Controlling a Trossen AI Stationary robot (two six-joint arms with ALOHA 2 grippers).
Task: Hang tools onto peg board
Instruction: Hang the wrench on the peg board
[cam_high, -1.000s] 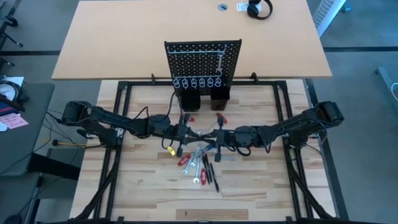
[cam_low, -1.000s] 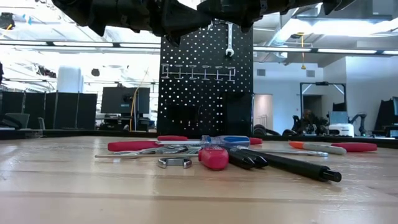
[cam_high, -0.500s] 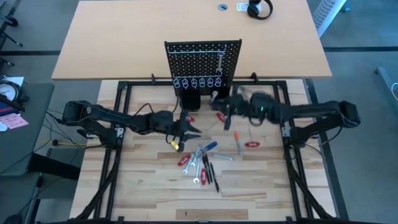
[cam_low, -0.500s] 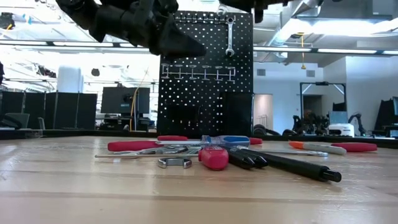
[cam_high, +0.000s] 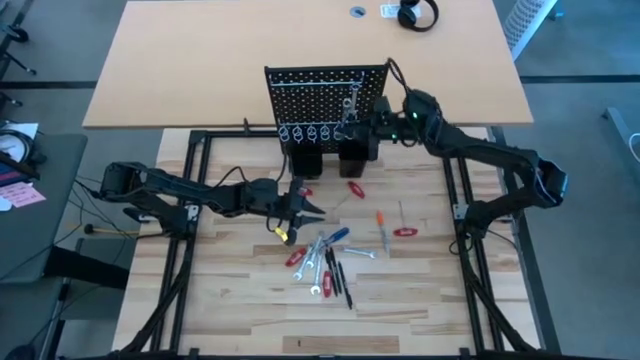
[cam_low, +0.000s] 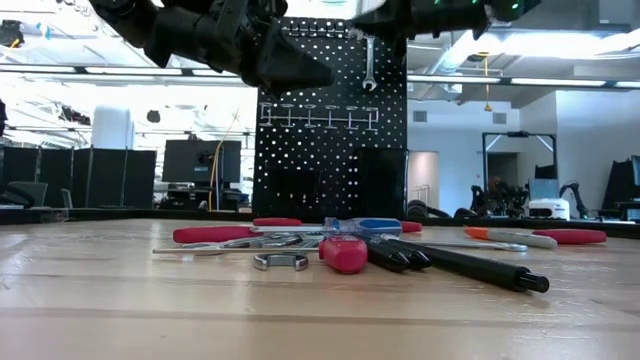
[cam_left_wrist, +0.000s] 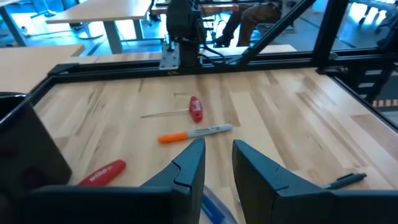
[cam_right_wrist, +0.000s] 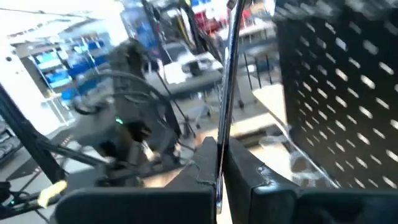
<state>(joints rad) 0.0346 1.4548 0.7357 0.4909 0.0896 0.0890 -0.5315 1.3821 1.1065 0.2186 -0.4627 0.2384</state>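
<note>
Right gripper (cam_high: 358, 128) up at the peg board (cam_high: 310, 95), near its right edge, just above the row of ring hooks (cam_high: 318, 133). Fingers pinched narrow on a thin silver wrench (cam_right_wrist: 229, 68); in the right wrist view the wrench stands up straight out from between the fingers, its shank running alongside the perforated panel (cam_right_wrist: 336, 93). Cannot tell if the wrench touches the board or a peg. Another silver wrench (cam_low: 369, 62) already hangs high on the board's right side, seen in the low view beside the right gripper (cam_low: 400, 18).

Left gripper (cam_high: 308, 209) hovers over the table (cam_high: 230, 290), left of the tool pile, well apart from the board. Its fingers (cam_left_wrist: 189, 163) are slightly parted, a narrow gap, nothing held. A blue-handled screwdriver (cam_high: 334, 236) lies just below-right of it in the high view.

Loose tools on the table: red-handled tool (cam_high: 355, 189) near the foot of the board, orange-capped marker (cam_high: 381, 222) and small red T-handle tool (cam_high: 404, 231) to the right, cluster of silver wrenches (cam_high: 312, 262), red handles and black stick tools (cam_high: 338, 278) at centre. Two black box holders (cam_high: 330, 160) sit at the board's foot.
</note>
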